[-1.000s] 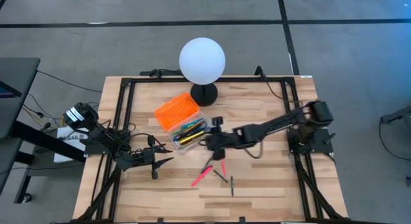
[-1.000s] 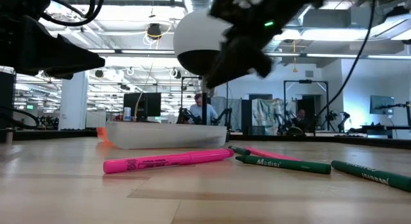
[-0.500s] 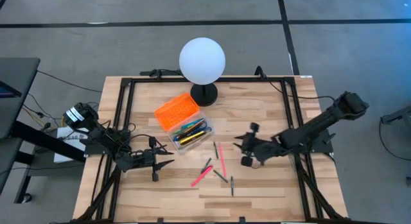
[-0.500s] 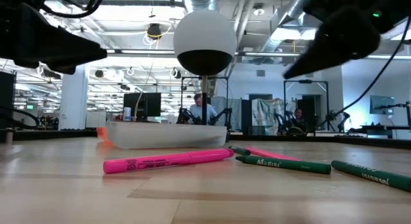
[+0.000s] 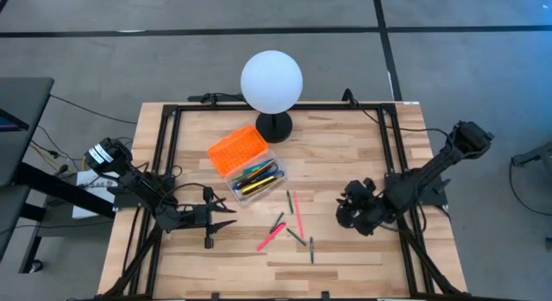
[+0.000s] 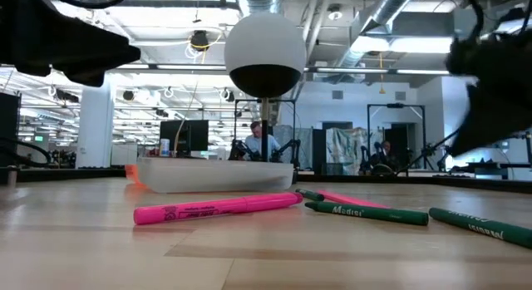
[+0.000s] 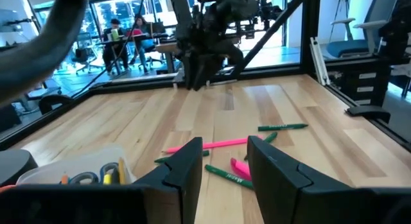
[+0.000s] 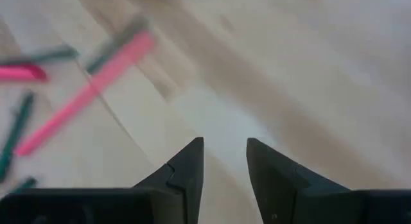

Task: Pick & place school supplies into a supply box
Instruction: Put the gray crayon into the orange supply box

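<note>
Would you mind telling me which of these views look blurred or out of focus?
Right wrist view: smeared throughout, the pink highlighter streaked. Low view: the long pink highlighter is crisp, the dark right arm soft. High and left wrist views: sharp.

Looked like a robotics lab set in a large open-plan hall. Showed a wooden table [image 5: 345,150] framed by black metal rails [image 5: 164,154], standing on a grey concrete floor [image 5: 448,59] marked with dark lines. Carried cables [image 5: 60,150] trailing off the table's left side. Revealed, beyond the table, exposed ceiling ducts [image 6: 382,12], rows of strip lights [image 6: 158,115], monitors [image 6: 187,136], seated people at desks [image 7: 125,34] and other black-framed rigs [image 6: 395,136].
</note>
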Robot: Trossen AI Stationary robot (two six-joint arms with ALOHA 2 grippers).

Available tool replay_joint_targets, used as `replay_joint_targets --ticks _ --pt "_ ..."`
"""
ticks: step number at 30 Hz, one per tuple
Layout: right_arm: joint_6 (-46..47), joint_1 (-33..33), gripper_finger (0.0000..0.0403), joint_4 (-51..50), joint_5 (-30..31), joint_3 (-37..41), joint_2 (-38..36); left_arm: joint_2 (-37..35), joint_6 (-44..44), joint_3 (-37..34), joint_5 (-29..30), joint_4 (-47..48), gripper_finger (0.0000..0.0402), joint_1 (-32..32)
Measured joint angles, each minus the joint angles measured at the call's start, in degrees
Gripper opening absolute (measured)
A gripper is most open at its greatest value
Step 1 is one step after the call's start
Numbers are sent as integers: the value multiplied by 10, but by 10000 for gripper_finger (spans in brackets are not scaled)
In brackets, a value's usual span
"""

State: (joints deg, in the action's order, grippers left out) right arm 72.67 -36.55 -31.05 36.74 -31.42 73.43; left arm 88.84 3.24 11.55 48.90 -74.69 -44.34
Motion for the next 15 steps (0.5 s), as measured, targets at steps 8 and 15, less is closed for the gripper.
replay_joint_targets --ticks 8,15 --pt "270 -44 111 -127 -160 0 65 0 0 0 0 9 119 0" --pt "315 -71 111 -160 -192 -21 84 0 0 0 2 16 119 0"
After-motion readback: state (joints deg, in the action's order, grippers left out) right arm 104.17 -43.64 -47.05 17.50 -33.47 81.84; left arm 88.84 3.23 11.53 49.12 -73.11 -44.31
